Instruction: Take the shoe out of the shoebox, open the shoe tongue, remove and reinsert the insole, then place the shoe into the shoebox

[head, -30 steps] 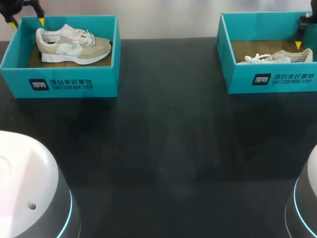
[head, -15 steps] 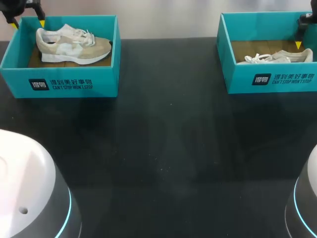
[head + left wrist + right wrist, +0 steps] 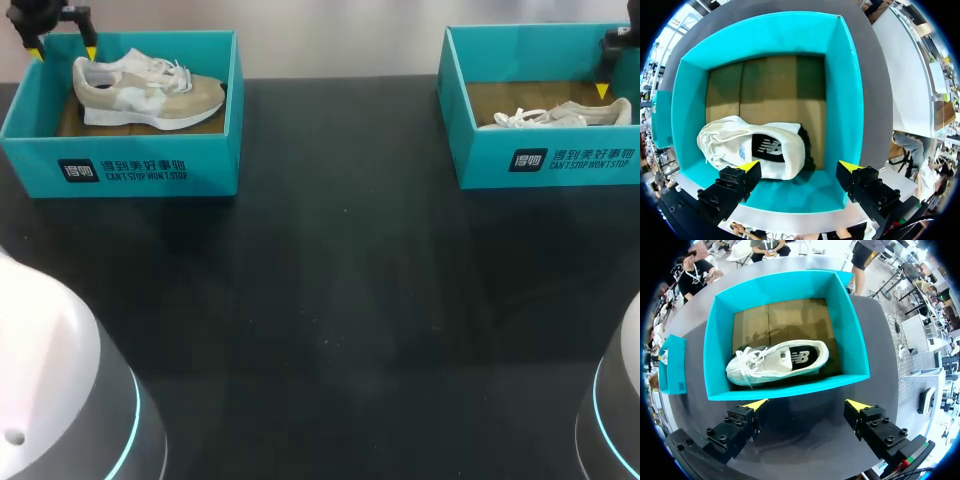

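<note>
Shoe (image 3: pixel 145 90) sits in left shoebox (image 3: pixel 120 150), upper left of frame. Long axis left-right, toe toward frame right. Left gripper (image 3: pixel 63 50) at heel end, fingers wide apart, holding nothing. Right gripper (image 3: pixel 807 404) likewise wide, by second shoebox (image 3: pixel 540 150), upper right.

You are at a robotics lab bench. The left arm base (image 3: pixel 50 390) and right arm base (image 3: pixel 620 410) flank the black table's (image 3: pixel 330 300) near edge. The left shoebox (image 3: pixel 120 165) and right shoebox (image 3: pixel 545 160) occupy its far corners.
</note>
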Controlling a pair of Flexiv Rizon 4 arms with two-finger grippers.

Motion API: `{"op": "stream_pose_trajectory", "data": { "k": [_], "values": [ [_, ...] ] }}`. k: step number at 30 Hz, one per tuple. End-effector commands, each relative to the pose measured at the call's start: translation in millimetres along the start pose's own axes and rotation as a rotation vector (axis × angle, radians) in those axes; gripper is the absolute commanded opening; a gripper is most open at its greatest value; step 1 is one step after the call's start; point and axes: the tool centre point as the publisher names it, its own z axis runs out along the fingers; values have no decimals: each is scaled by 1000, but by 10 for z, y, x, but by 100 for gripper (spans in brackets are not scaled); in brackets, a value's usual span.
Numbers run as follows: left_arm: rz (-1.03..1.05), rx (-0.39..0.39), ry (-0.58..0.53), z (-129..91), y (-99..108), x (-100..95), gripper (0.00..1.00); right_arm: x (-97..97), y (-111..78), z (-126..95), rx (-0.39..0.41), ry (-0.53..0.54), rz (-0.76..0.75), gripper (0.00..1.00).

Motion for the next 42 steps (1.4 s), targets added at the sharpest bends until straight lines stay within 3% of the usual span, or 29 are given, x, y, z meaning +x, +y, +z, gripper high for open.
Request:
{"op": "stream_pose_trajectory", "data": {
  "k": [1, 24, 28, 41, 42],
  "values": [
    [16, 57, -5, 158, 112, 12, 100, -2, -5, -1, -1, 0, 0, 100],
    [55, 101, 11, 670, 162, -12, 100, -2, -5, -1, -1, 0, 0, 100],
    [55, 108, 20, 753, 168, -23, 94, -2, -5, -1, -1, 0, 0, 100],
    [32, 146, 27, 927, 167, 6, 96, -2, -5, -1, -1, 0, 0, 100],
    [28, 152, 28, 927, 164, 7, 93, -2, -5, -1, -1, 0, 0, 100]
  ]
}}
